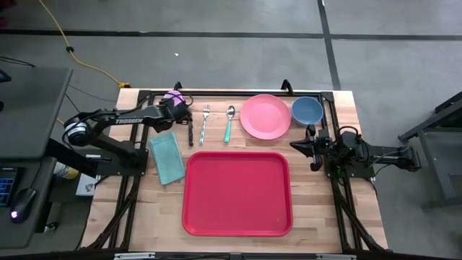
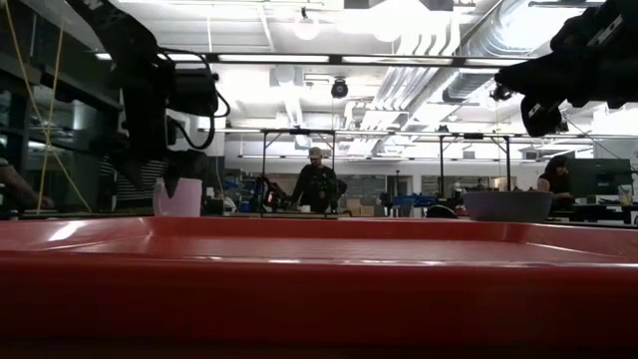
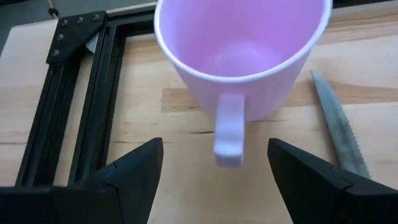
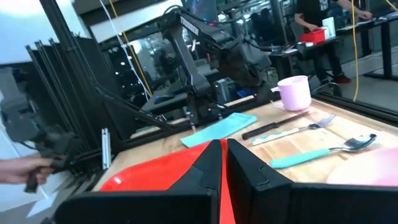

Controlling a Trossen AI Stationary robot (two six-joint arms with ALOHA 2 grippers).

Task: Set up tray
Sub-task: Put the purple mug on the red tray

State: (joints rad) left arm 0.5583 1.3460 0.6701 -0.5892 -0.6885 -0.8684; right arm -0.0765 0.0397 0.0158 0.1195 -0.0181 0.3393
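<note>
Between the two tools on the table (image 1: 148,195) lies the tray (image 1: 237,193), large, red, rectangular, round-cornered, raised-rimmed; left tool (image 1: 189,113) spread wide by the pink mug (image 3: 242,59), right tool (image 1: 294,145) pinched closed.

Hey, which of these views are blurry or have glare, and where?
Low view: the tray rim fills the foreground as a soft red band, with ceiling lights reflected on it. Left wrist view: the pink mug is close and soft-edged, partly cropped. High view: evenly lit, no strong glare.
</note>
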